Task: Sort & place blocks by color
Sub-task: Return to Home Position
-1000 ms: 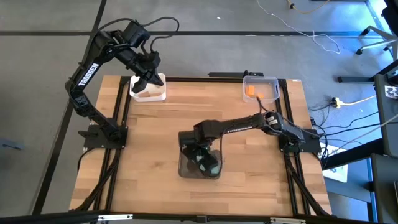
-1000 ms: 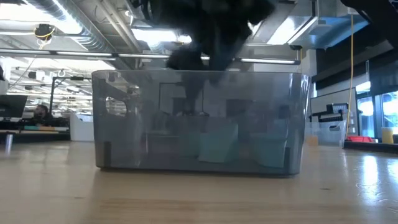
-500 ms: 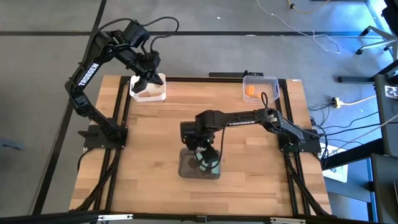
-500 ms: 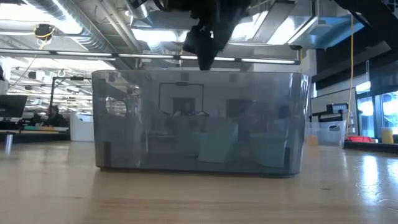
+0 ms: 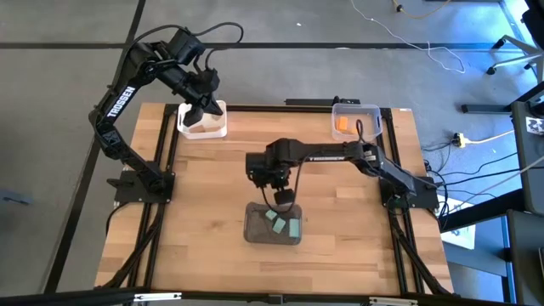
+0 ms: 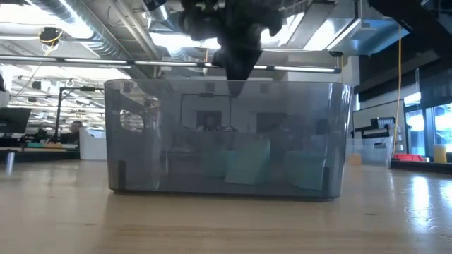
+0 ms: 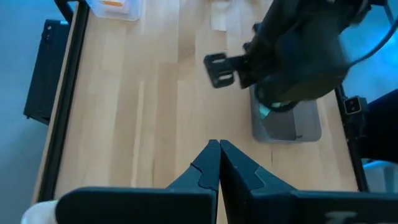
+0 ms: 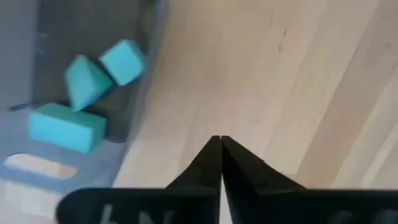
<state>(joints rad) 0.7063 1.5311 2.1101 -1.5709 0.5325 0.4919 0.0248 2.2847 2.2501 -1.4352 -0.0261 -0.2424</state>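
Three teal blocks [image 8: 84,102] lie on the floor of the dark grey tray [image 5: 253,231] near the table's front middle; through its wall they show in the low view as teal blocks [image 6: 247,166]. My right gripper [image 5: 285,197] moves shut and empty just above the tray's far rim, with bare wood under its tips in the right wrist view [image 8: 220,144]. An orange block [image 5: 342,124] sits in the clear tray [image 5: 367,111] at the far right. My left gripper [image 5: 201,113] waits shut above the white tray [image 5: 212,131] at the far left.
Bare wooden tabletop [image 5: 212,195] spreads between the three trays. Black frame rails [image 5: 167,170] run along the table's left and right sides, with the arm bases on them. Cables [image 5: 476,170] lie on the floor to the right.
My right gripper has risen out of the dark grey tray and drawn back toward the table's far edge, still moving above the tray's far rim with its fingers shut. The teal blocks stay lying in the tray, now uncovered in the high view.
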